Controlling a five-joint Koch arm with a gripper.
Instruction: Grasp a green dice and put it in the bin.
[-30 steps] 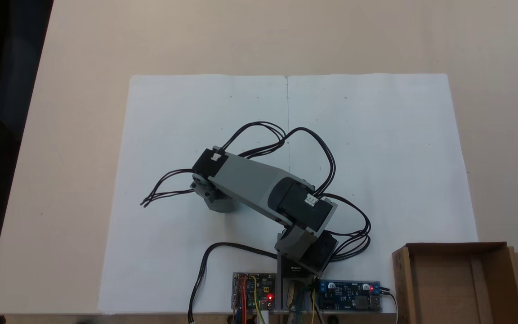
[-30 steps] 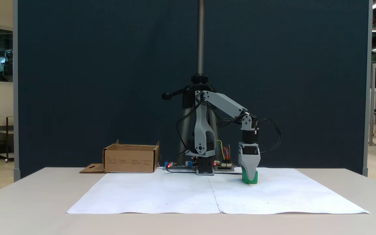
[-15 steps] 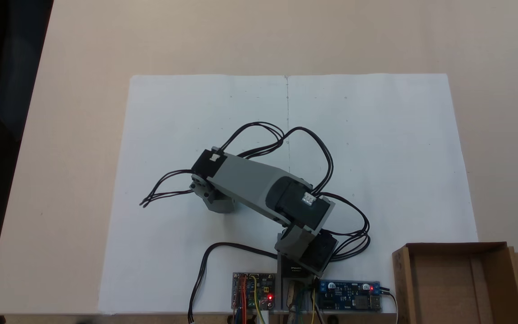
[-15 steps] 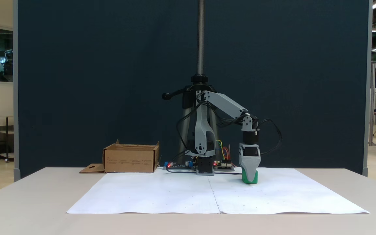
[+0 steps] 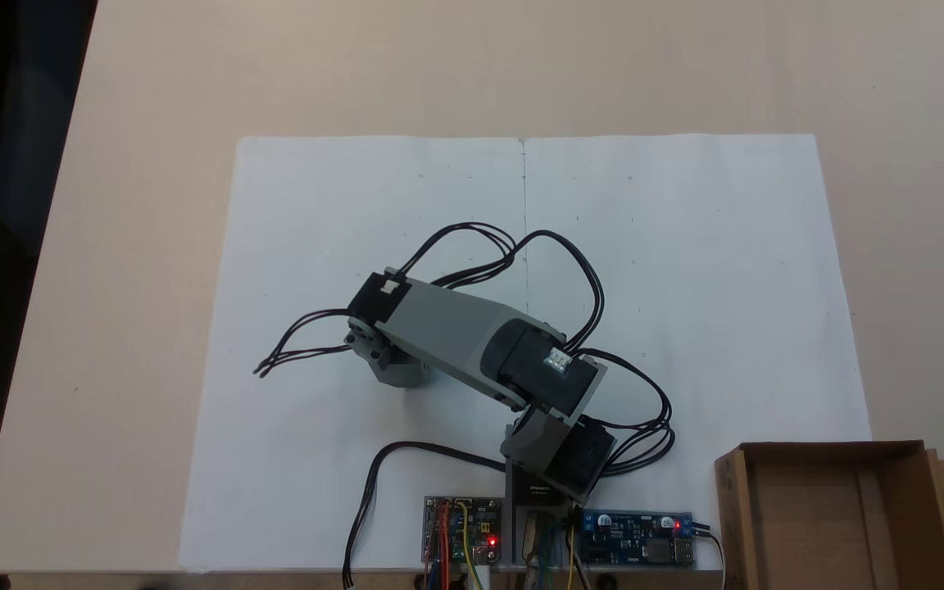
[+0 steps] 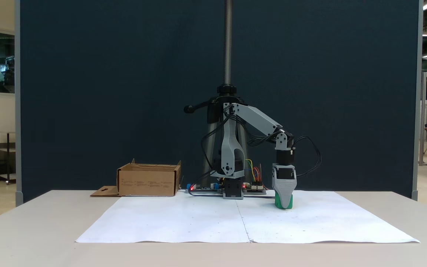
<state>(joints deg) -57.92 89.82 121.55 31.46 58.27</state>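
Your white paper sheet (image 6: 184, 218) lies nearest on the table (image 6: 32, 230). On it sits the green dice (image 6: 284, 202), with your gripper (image 6: 284, 196) pointing straight down over it. One grey jaw face covers the other, so I cannot tell how the jaws stand. Farther back, well apart from the dice, the bin (image 6: 148, 180) stands beside the circuit boards (image 5: 554, 537).

My gripper (image 6: 284, 198) points straight down onto the green dice (image 6: 284, 203). The dice touches the white paper (image 6: 198, 222) below me.
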